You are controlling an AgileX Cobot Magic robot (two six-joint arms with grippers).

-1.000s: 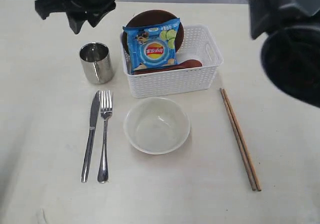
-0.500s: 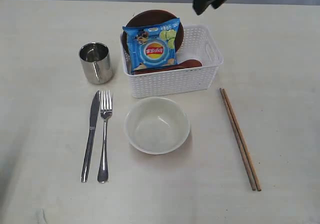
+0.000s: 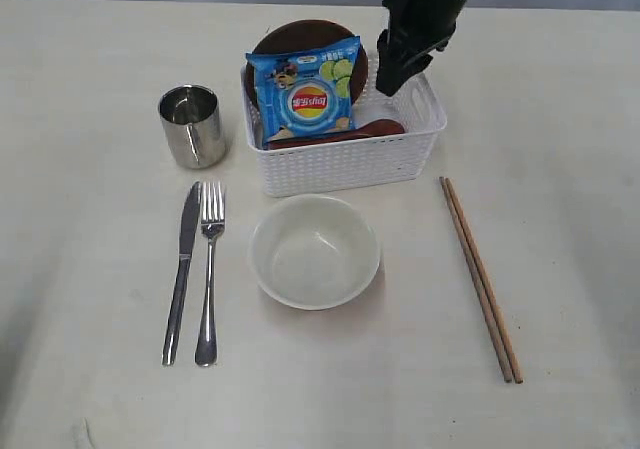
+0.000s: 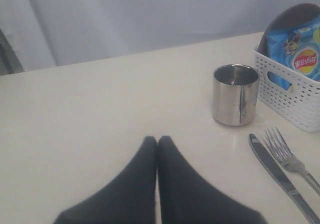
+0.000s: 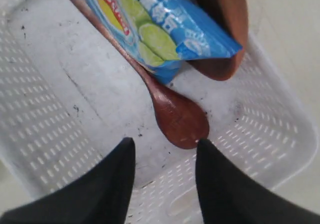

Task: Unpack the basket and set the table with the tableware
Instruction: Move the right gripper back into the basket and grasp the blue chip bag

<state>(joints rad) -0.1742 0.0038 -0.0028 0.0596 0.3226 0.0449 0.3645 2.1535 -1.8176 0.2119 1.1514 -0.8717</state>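
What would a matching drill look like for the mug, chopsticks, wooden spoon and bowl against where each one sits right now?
Things:
1 mug
2 chopsticks
3 wooden spoon
4 bowl

Places, by the exterior view:
A inside the basket
B on the table, left of the basket
C on the table, farthest right
D between fork and chopsticks

Pairs: 1-B, 2-C, 3-A, 4-D
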